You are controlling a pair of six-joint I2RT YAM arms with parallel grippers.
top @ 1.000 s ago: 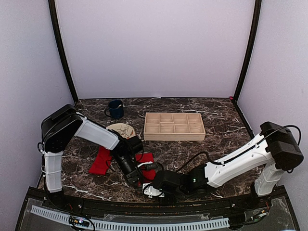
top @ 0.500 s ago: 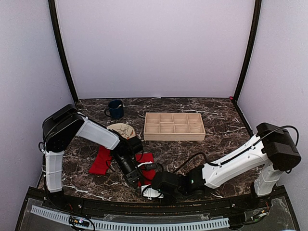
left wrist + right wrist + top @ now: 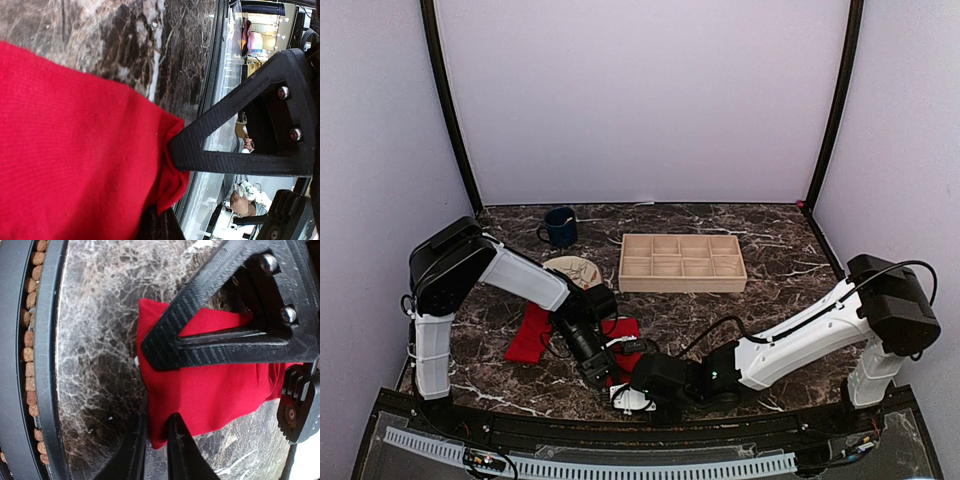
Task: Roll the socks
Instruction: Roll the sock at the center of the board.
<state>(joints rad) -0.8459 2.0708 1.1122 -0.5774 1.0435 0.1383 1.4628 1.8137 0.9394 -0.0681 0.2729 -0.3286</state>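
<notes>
Top external, arms bent low, fingers on red sock

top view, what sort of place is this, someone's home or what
Most likely a robot test booth, not a home. Plain lilac walls and black posts box in a marble-look table, and a mug, plate and wooden tray sit out like props.
</notes>
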